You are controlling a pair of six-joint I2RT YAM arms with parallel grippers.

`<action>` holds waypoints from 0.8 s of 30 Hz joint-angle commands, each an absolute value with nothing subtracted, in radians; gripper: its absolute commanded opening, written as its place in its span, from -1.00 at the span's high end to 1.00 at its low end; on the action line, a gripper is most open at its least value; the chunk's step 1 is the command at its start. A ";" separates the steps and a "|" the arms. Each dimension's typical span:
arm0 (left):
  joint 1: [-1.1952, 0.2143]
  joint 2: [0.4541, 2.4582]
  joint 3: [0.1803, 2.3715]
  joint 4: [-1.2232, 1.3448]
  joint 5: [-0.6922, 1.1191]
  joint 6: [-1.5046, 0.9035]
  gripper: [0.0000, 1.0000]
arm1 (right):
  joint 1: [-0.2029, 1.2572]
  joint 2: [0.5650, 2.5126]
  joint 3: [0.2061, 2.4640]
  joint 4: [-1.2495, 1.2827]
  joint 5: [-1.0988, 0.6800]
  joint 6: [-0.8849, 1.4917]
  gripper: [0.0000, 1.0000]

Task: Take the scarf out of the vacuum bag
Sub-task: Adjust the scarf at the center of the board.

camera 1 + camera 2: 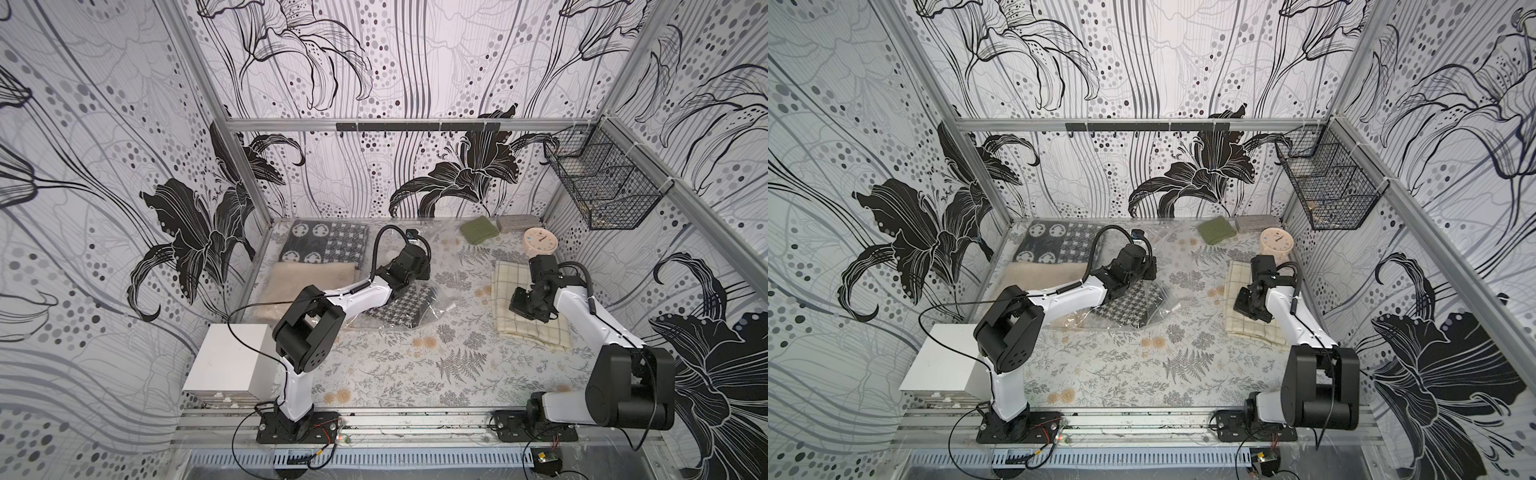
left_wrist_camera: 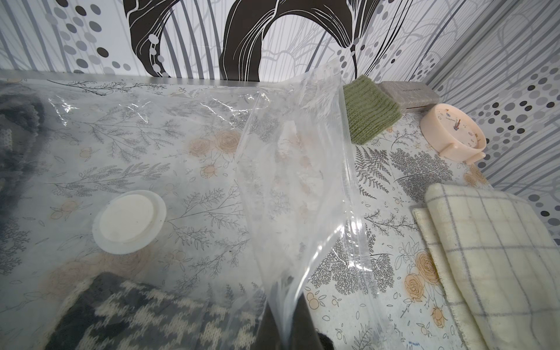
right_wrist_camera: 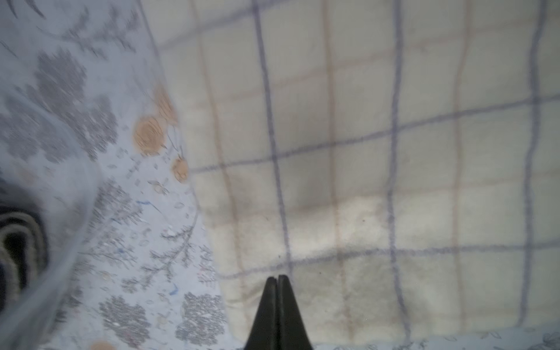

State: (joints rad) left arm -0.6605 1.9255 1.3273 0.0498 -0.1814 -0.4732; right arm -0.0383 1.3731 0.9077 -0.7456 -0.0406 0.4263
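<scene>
Losing the mouth of the bag (image 2: 181,145) looks like the main risk: the left jaws pinch only a thin, slick flap of film beside the zip strip (image 2: 348,181), and if that film slides out the flap would likely drop back over the scarf (image 2: 136,315) and close the way in. A second risk is that the whole bag drags along when the scarf is pulled, since nothing pins the plastic to the bench (image 1: 415,374). The knit could also snag on the zip strip. A third is a wrong pick: the right arm (image 1: 577,299) sits over the checked cloth (image 3: 363,151) by the bench's right edge, well apart from the bag, and a grab made there would take the wrong textile. The scarf, a dark houndstooth knit, lies inside the bag around the middle of the bench, with the valve (image 2: 128,225) beyond it toward the far edge. The left jaws are clamped on the raised bag flap, as the left wrist view shows. The right jaws are closed tip to tip and hold nothing, poised over the checked cloth near its edge. Whether they touch it cannot be told.
</scene>
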 commanded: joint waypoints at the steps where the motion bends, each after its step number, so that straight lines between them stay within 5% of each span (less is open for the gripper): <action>1: -0.649 1.942 1.362 0.050 -0.185 -0.479 1.00 | -0.032 1.331 0.841 -0.797 -0.109 0.490 1.00; 24: -0.644 1.915 1.338 0.067 -0.203 -0.467 1.00 | -0.129 1.497 0.851 -0.696 0.008 0.498 1.00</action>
State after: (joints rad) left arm -0.6575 1.9278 1.3296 0.0483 -0.1825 -0.4747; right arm -0.1215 1.4780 0.8291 -0.6979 -0.0441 0.5079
